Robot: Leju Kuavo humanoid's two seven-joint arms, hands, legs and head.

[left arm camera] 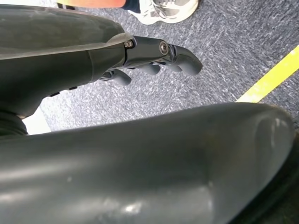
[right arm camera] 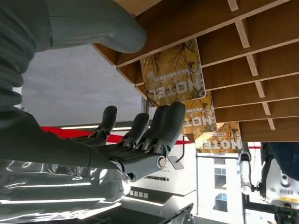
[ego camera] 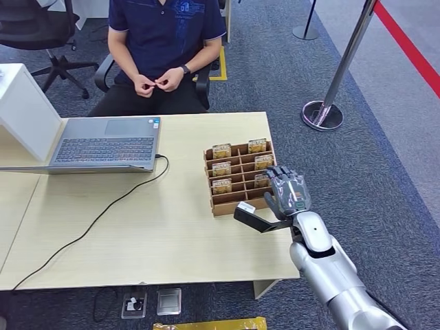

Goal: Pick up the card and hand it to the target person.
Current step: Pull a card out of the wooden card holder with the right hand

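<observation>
right hand (ego camera: 287,194) hovers at the card rack's (ego camera: 227,205) near corner, fingers (right arm camera: 166,122) spread (holding nothing), thumb outstretched.

Evenly and brightly lit from overhead in the head view, with soft, short shadows under the table (ego camera: 155,227) edge and the right hand (ego camera: 289,192). Sharp across the desk, slightly bowed toward the edges. Dim in the left wrist view, close dark casing blurred, carpet (left arm camera: 225,56) crisper. Strong white glare behind the card tray (right arm camera: 246,51) in the right wrist view, streaky reflections on the silver arm
</observation>
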